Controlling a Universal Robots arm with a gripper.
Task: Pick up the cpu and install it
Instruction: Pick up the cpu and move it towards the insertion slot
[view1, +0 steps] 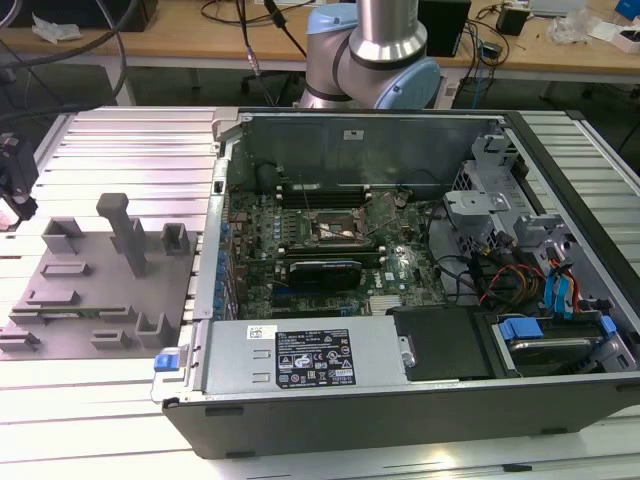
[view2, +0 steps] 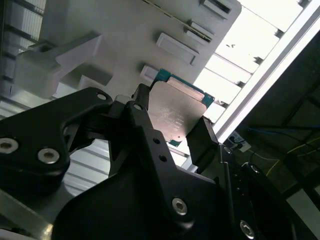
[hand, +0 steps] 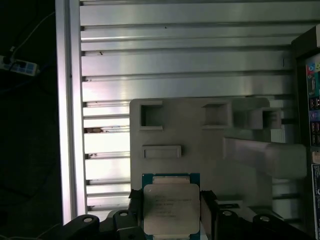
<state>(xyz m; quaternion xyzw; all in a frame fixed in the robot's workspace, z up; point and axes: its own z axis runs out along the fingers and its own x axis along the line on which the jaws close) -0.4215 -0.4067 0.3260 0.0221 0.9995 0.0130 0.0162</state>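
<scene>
The cpu (hand: 170, 209) is a thin square chip with a pale silver top and a green edge. It sits between my gripper's (hand: 171, 212) two black fingers (hand: 135, 207), which press against two of its opposite sides. In the second wrist view the cpu (view2: 176, 112) shows held in the gripper (view2: 172, 124), apart from the grey fixture (view2: 125, 35) behind it. In the exterior view the black gripper (view1: 14, 178) hangs at the far left, above the fixture's (view1: 90, 290) edge. The black socket frame (view1: 335, 226) lies on the motherboard inside the open case.
An open computer case (view1: 400, 400) lies on the slatted metal table (view1: 130, 140), at the exterior view's right of the fixture. The fixture carries an upright post (view1: 125, 230) and several raised blocks. The arm's base (view1: 375, 55) stands behind the case. Cables and drive cages (view1: 540, 280) crowd the case's right side.
</scene>
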